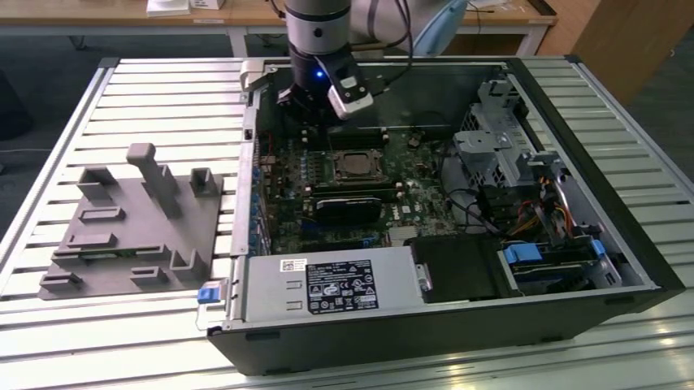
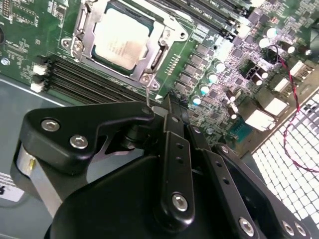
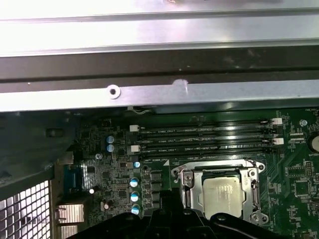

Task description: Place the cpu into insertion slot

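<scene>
Jaws together on nothing: the gripper (image 2: 167, 107) hangs above the board, and the cpu (image 2: 121, 39) already sits in the insertion slot (image 2: 79, 35), upper left of the second wrist view.

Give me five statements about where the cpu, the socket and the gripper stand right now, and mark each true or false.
1. The cpu lies inside the insertion slot. True.
2. The gripper holds the cpu between its fingers. False: the chip sits in the socket on the motherboard, apart from the gripper.
3. In the exterior view the arm stands over the far part of the open computer case, beyond the socket. True.
4. The grey fixture block lies inside the case. False: it rests on the slatted table, at the exterior view's left of the case.
5. The memory slots run alongside the socket. True.
</scene>
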Tool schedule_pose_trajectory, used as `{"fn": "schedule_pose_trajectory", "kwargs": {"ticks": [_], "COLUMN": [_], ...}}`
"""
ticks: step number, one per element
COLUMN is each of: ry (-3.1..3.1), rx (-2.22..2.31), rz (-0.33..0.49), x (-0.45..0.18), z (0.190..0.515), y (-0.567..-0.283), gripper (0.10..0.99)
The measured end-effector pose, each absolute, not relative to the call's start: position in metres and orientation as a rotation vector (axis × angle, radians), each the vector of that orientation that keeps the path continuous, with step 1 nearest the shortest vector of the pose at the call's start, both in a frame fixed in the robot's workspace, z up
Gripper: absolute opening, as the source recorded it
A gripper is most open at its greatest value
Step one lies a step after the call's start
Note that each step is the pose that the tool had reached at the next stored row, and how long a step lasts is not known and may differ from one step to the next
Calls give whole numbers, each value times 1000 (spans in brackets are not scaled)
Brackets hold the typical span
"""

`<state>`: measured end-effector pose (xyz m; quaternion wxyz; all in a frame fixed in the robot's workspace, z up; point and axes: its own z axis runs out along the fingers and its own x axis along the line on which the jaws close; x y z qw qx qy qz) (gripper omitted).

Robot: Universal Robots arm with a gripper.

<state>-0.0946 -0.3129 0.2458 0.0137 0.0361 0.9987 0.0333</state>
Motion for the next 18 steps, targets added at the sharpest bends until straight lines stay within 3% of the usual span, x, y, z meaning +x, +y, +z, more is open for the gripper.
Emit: {"fn": "schedule_pose_trajectory", "kwargs": {"ticks": [18], "ry": [3111], "rx": [112], "rz": [104], "x": [-98], "z": [248], "y": [-300], "gripper": [106]}}
